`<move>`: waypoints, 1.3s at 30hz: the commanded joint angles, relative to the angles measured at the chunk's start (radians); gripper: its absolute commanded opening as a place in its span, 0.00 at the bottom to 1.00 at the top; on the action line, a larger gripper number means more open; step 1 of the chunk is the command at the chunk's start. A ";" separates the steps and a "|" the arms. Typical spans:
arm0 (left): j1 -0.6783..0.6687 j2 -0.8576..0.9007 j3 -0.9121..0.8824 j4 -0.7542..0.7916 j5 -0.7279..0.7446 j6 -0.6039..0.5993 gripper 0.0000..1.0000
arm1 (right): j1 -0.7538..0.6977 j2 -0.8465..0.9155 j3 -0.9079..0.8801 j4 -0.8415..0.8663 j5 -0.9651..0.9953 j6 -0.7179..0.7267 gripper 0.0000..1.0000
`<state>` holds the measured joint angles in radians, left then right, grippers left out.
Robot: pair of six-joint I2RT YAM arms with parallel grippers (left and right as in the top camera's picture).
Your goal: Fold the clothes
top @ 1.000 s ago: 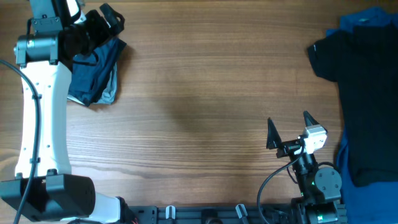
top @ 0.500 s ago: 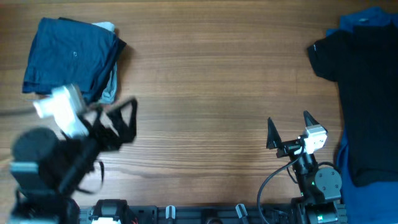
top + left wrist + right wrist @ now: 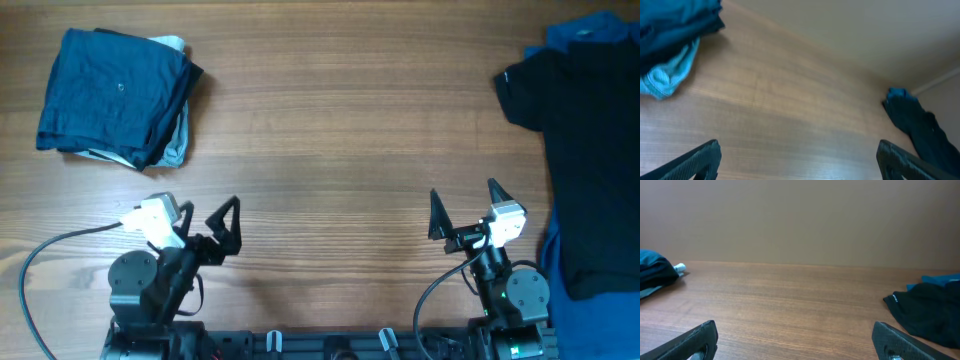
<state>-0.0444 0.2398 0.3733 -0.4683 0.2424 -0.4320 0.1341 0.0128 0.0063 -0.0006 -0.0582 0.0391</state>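
Now the clothes [image 3: 115,95] lie at the far left corner of the table [image 3: 330,130], as 1 dark navy packet that looks folded, roughly square, with its edges fairly even. A paler blue cloth [image 3: 172,150] shows from under its near right corner; in my left wrist view this pale part [image 3: 667,77] bulges out below the navy layers. Nothing is touching the packet.

My left gripper [image 3: 210,232] is at the near left edge of the table, well apart from the clothes, with bare wood between them. Its 2 fingers stand wide apart and they hold nothing. My right gripper [image 3: 467,208] is at the near right side, also spread wide and empty, and it points over the table towards the far edge.

Along the right side I see a black garment [image 3: 590,150], spread loosely and not folded. A brighter blue garment [image 3: 590,30] shows behind it at the far right corner and also along its near border. In the right wrist view the black garment [image 3: 930,310] lies just ahead on the right.
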 commanded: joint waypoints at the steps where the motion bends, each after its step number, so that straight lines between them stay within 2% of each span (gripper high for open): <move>1: -0.003 -0.031 -0.096 0.238 -0.071 -0.002 1.00 | -0.005 -0.008 -0.001 0.003 0.010 -0.010 1.00; 5: -0.003 -0.037 -0.168 0.457 -0.158 -0.001 1.00 | -0.005 -0.008 -0.001 0.003 0.010 -0.010 1.00; 7: -0.003 -0.040 -0.196 0.511 -0.183 -0.002 1.00 | -0.005 -0.008 -0.001 0.003 0.010 -0.010 1.00; 19: -0.003 -0.169 -0.362 0.519 -0.249 -0.002 1.00 | -0.005 -0.008 -0.001 0.003 0.010 -0.010 1.00; 24: -0.003 -0.238 -0.367 0.431 -0.290 0.010 1.00 | -0.005 -0.008 -0.001 0.003 0.010 -0.010 1.00; 28: 0.032 -0.238 -0.367 0.399 -0.280 0.188 1.00 | -0.005 -0.008 -0.001 0.003 0.010 -0.010 1.00; 31: 0.074 -0.238 -0.367 0.397 -0.270 0.251 1.00 | -0.005 -0.008 -0.001 0.003 0.010 -0.010 1.00; 34: 0.077 -0.238 -0.367 0.392 -0.209 0.414 1.00 | -0.005 -0.008 -0.001 0.003 0.010 -0.010 1.00; 39: 0.044 -0.238 -0.367 0.392 -0.209 0.426 1.00 | -0.005 -0.008 -0.001 0.003 0.010 -0.010 1.00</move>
<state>0.0238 0.0135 0.0128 -0.0753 0.0139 -0.0448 0.1341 0.0128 0.0063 -0.0006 -0.0578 0.0391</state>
